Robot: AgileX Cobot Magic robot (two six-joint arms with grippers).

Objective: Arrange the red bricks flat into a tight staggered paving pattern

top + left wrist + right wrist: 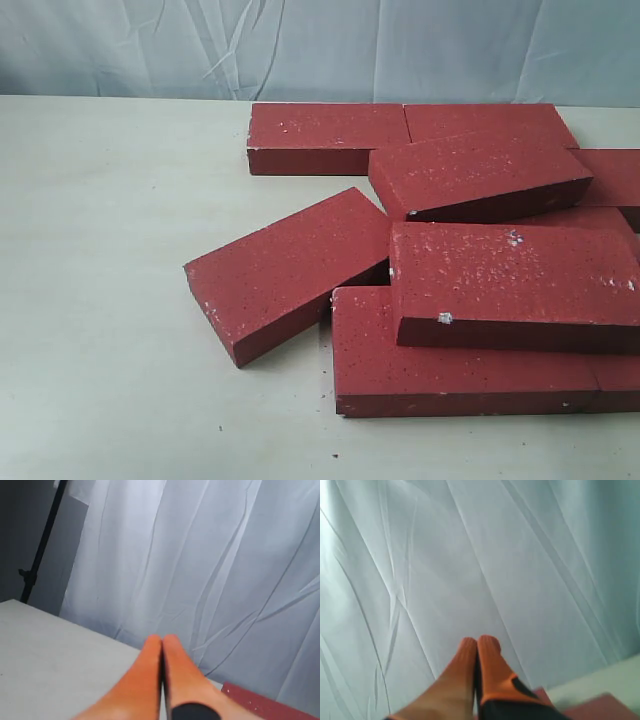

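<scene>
Left gripper (pixel 161 642) and right gripper (pixel 477 643) are both pressed closed, holding nothing, clear of the red bricks (pixel 500 268).

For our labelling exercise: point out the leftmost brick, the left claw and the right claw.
leftmost brick (pixel 285 268), exterior view, middle of its top face.
left claw (pixel 161 640), left wrist view, between its shut fingertips.
right claw (pixel 477 641), right wrist view, between its shut fingertips.
</scene>
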